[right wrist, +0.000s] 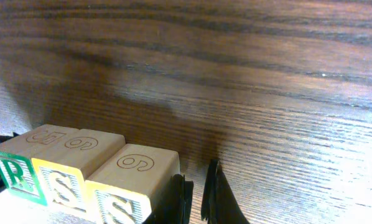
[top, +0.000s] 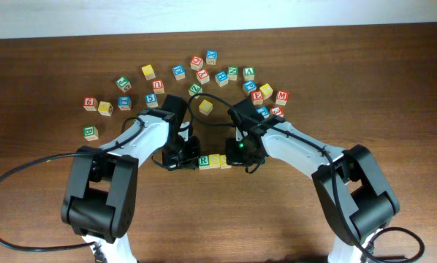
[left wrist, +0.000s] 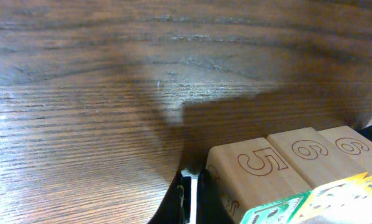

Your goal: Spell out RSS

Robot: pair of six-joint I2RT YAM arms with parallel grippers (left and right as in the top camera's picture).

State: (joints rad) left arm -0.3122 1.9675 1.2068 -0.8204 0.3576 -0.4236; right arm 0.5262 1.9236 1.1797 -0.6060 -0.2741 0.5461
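Three wooden letter blocks stand touching in a row at the table's middle: a green R block [top: 203, 161], a yellow S block [top: 214, 161] and a second S block [top: 225, 161]. The right wrist view shows their faces as R [right wrist: 15, 173], S [right wrist: 65, 183], S [right wrist: 117, 202]. The left wrist view shows their back sides, marked 5 [left wrist: 260, 163], 6 [left wrist: 310, 150], 6 [left wrist: 354, 144]. My left gripper [top: 185, 161] [left wrist: 189, 194] is shut and empty, right beside the R end. My right gripper [top: 239, 155] [right wrist: 196, 193] is shut and empty, against the last S block.
Several loose letter blocks lie scattered across the back of the table, among them a yellow one [top: 205, 107] just behind the row, a green one [top: 90, 132] at the left and a red one [top: 281, 96] at the right. Black cables trail off the front edge.
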